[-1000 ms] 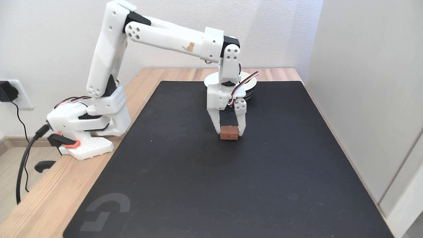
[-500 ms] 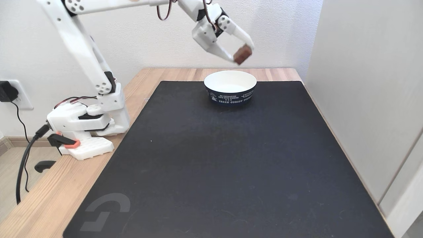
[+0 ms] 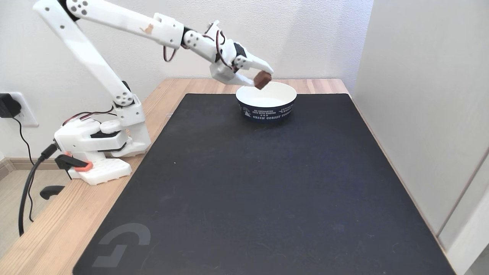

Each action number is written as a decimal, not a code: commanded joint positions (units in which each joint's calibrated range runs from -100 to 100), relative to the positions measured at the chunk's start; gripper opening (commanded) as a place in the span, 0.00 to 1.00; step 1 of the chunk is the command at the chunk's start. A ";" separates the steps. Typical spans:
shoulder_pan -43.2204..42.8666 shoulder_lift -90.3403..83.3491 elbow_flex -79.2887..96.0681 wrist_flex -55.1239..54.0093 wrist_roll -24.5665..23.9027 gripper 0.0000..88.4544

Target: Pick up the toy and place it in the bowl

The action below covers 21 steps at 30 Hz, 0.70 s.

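Observation:
In the fixed view the small reddish-brown toy (image 3: 262, 79) hangs in the air, held between the white fingers of my gripper (image 3: 262, 78), which is shut on it. It sits just above the bowl, a little left of its middle. The bowl (image 3: 266, 110), white inside and dark navy outside with white lettering, stands on the far middle of the black mat. The arm reaches in from the upper left, sloping down toward the bowl.
A black mat (image 3: 267, 191) covers most of the wooden table (image 3: 57, 229). The arm's base (image 3: 95, 145) is clamped at the table's left edge, with cables beside it. A grey wall panel (image 3: 428, 114) borders the right side.
From gripping the toy on the mat, the arm lifted it high over the bowl, then lowered and drew it left, close above the bowl's rim.

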 commanded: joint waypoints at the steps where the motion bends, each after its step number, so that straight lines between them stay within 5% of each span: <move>1: -0.83 -2.15 5.45 -5.42 -1.66 0.05; 7: -2.34 -2.15 7.34 -8.22 -1.87 0.42; 16: -2.34 -2.40 6.35 -8.39 -1.87 0.41; 20: 1.42 -11.15 5.81 -7.37 -1.45 0.19; 21: 4.18 -16.91 8.60 -5.59 -1.40 0.07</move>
